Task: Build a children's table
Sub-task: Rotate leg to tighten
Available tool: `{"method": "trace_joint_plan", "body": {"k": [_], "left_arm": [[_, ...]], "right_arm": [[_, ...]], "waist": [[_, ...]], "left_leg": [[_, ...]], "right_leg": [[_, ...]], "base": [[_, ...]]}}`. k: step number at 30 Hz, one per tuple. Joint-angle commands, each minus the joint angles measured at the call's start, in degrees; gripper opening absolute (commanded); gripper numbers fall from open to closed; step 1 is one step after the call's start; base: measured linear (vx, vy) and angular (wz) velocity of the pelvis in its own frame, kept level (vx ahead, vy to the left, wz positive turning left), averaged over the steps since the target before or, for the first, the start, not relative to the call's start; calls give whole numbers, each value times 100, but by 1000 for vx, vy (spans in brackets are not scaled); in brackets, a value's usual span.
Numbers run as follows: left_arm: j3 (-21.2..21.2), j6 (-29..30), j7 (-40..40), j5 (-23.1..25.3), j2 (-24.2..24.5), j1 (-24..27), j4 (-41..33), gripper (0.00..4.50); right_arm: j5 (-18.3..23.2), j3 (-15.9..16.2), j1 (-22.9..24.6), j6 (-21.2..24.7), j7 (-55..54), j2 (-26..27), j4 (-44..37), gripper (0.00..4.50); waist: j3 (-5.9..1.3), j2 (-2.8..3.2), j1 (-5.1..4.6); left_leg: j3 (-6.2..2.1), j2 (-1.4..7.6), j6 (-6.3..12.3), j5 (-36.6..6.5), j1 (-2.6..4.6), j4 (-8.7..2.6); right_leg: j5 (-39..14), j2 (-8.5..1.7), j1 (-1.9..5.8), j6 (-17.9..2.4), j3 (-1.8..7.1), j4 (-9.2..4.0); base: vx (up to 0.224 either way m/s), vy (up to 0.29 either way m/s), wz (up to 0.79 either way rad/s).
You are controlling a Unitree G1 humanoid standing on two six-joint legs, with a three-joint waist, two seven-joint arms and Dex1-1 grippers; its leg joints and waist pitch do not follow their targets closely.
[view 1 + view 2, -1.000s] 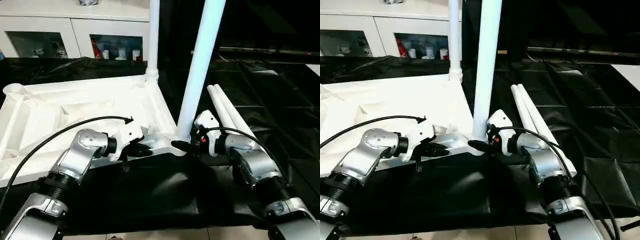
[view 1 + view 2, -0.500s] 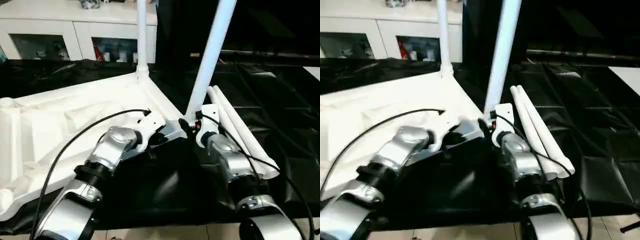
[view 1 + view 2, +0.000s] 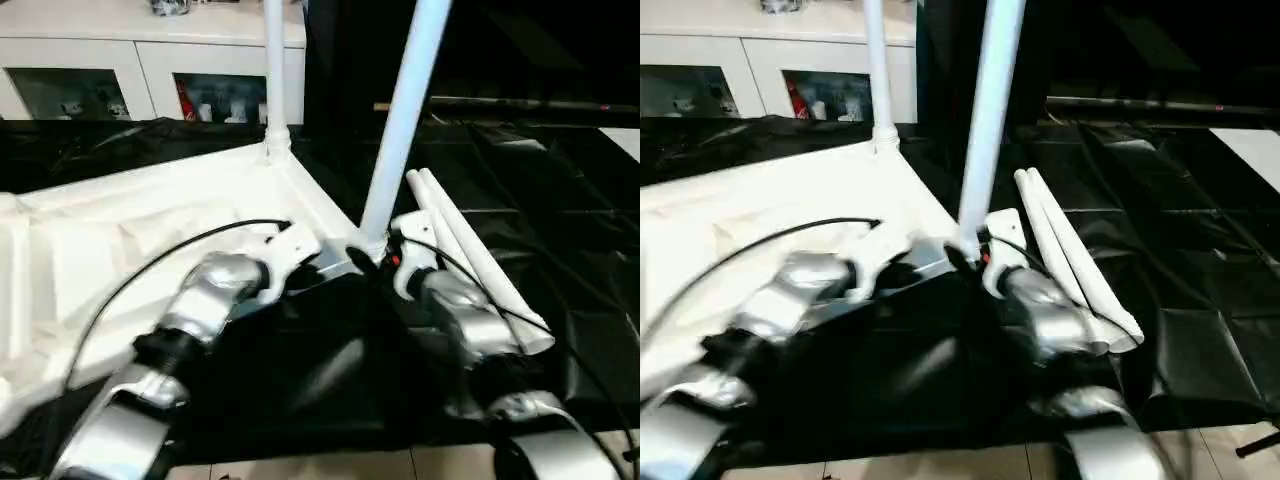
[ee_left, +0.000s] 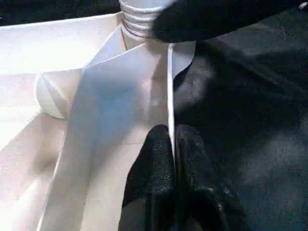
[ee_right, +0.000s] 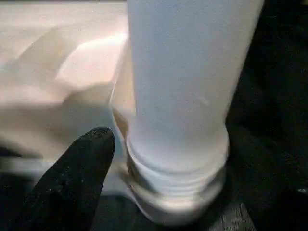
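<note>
The white tabletop [image 3: 120,230] lies upside down on the black cover, ribbed side up. One leg [image 3: 272,70] stands upright in its far corner socket. A second leg [image 3: 400,120] rises from the near corner socket, leaning slightly right. My left gripper [image 4: 172,132] is shut on the tabletop's thin rim close to that socket. At the threaded base of the near leg [image 5: 187,96] my right gripper [image 3: 362,258] is open; one black finger [image 5: 77,178] stands just beside the collar, the other is hidden. Two loose legs [image 3: 470,250] lie side by side to the right.
A white glass-door cabinet [image 3: 150,70] stands behind the work table. The black cover [image 3: 560,200] stretches to the right of the loose legs. A black cable [image 3: 150,265] loops from my left arm over the tabletop.
The tabletop and my arms have shifted. Both grippers stay at the near corner. The near leg leans less than half a second ago.
</note>
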Motion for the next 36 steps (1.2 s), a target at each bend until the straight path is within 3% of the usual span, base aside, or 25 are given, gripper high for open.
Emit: {"method": "trace_joint_plan", "body": {"k": [1,7,12,17,18,21,23,30,33,36], "left_arm": [[3,-291,-282,-167,77,185,-60,0],[-176,-359,-1703,-618,611,582,-825,0],[-156,-350,-1865,-686,687,614,-923,0],[-125,-341,-1900,-702,709,621,-960,0],[-114,-315,-1897,-698,738,637,-987,0],[-101,-287,-1904,-698,760,659,-1023,0],[-97,-284,-1913,-699,762,660,-1026,0],[-90,-272,-1944,-704,788,675,-1038,0],[-22,-189,-1516,-579,612,531,-754,0],[5,-187,-1245,-491,498,438,-561,0]], "right_arm": [[48,141,75,79,443,-167,-321,387],[47,525,269,227,1813,-939,-991,387],[-38,619,235,235,1973,-1011,-981,387],[-44,653,241,270,2016,-999,-977,387],[-39,704,272,318,2096,-1013,-998,360],[-25,723,297,362,2158,-1027,-1018,350],[-20,720,294,369,2165,-1027,-1012,316],[6,676,292,393,2154,-1004,-995,278],[-3,288,222,374,1027,-663,-526,273],[-10,135,194,395,543,-524,-355,272]], "waist": [[-336,-33,17],[-341,-4,23],[-351,3,43],[-338,-9,44],[-338,-25,47],[-340,-19,46],[-347,-16,50],[-350,-18,48],[-345,-2,33],[-338,-8,18]], "left_leg": [[43,16,212,-1082,-40,-347],[56,41,296,-988,-36,-333],[68,38,304,-821,-10,-319],[63,36,248,-944,-11,-330],[60,38,234,-952,-10,-333],[58,41,242,-926,-15,-330],[60,39,246,-863,-10,-324],[62,35,263,-825,-12,-317],[64,29,203,-829,-9,-322],[50,25,69,-991,7,-339]], "right_leg": [[-1671,-273,300,-785,263,-470],[-1140,-260,313,-1028,280,-395],[-676,-251,327,-1255,286,-335],[-1018,-268,331,-1151,285,-371],[-1100,-268,330,-1111,284,-374],[-1055,-265,332,-1106,285,-368],[-968,-263,330,-1115,286,-359],[-890,-260,336,-1156,284,-346],[-940,-263,321,-1159,286,-353],[-1318,-271,316,-1032,281,-391]], "base": [[0,0,0],[0,0,0],[0,0,0],[0,0,0],[0,0,0],[0,0,0],[0,0,0],[0,0,0],[0,0,0],[0,0,0]]}}
